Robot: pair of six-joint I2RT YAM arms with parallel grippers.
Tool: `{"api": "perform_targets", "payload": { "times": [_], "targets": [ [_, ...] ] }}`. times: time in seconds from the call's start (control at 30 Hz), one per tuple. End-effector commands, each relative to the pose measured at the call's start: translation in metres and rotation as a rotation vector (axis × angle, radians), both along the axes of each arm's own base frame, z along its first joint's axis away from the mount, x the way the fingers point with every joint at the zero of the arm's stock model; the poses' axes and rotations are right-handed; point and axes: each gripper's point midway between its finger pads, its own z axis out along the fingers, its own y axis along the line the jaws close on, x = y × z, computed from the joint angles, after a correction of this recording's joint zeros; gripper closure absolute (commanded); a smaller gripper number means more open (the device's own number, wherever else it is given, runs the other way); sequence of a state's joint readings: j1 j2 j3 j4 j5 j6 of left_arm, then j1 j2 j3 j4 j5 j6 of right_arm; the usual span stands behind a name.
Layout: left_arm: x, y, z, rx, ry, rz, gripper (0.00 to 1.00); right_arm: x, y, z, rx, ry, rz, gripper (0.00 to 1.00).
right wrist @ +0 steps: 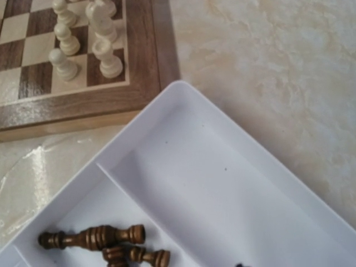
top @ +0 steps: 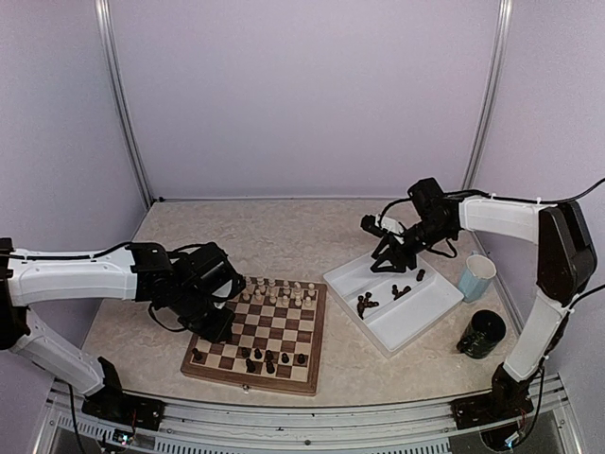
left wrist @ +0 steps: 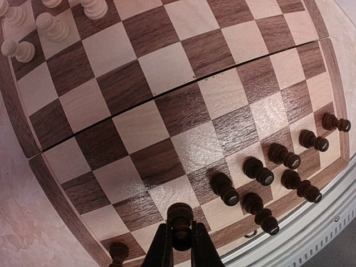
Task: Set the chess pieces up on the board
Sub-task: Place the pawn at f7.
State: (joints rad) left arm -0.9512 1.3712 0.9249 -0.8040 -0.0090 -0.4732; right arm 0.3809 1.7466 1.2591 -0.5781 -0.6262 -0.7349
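The left end effector (left wrist: 179, 231) is closed narrowly on a dark pawn (left wrist: 179, 213), its fingers pinching the stem from both sides so the round head stays free above them. This grip suits setting the piece straight down. It hangs low over the near left corner of the board (left wrist: 161, 67), apparently just above a square and not yet on it, though the wrist view is too steep to be sure. The pawn's long axis looks roughly upright, base toward the board. The other dark pieces (left wrist: 257, 169) stand in the near rows, most to its right and one to its left, and the cream pieces (left wrist: 53, 26) fill the far side. More dark men (right wrist: 94, 237) lie on their sides in the white tray (right wrist: 222, 183) on the worktop (top: 284, 236), their axes level. The right end effector (top: 388, 257) hovers over the tray, and I cannot tell how far it is open.
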Motion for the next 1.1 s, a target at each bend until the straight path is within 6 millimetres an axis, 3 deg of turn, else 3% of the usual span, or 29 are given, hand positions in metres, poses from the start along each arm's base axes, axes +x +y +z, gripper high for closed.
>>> {"api": "perform_targets", "payload": {
  "times": [0.0,0.37,0.6,1.07],
  "targets": [
    [-0.004,0.001,-0.006,0.033,0.011,-0.018,0.95,-0.001,-0.004,-0.013,-0.023,0.039,-0.01,0.56],
    [-0.008,-0.006,-0.031,0.088,0.041,-0.053,0.94,-0.002,-0.003,-0.017,-0.022,0.055,-0.005,0.56],
    [-0.007,0.0,-0.04,0.134,0.05,-0.039,0.92,-0.003,-0.002,-0.019,-0.021,0.066,0.002,0.56],
    [-0.009,0.004,-0.031,0.126,0.034,-0.022,0.88,-0.005,0.0,-0.02,-0.017,0.079,0.01,0.55]
  ]
}}
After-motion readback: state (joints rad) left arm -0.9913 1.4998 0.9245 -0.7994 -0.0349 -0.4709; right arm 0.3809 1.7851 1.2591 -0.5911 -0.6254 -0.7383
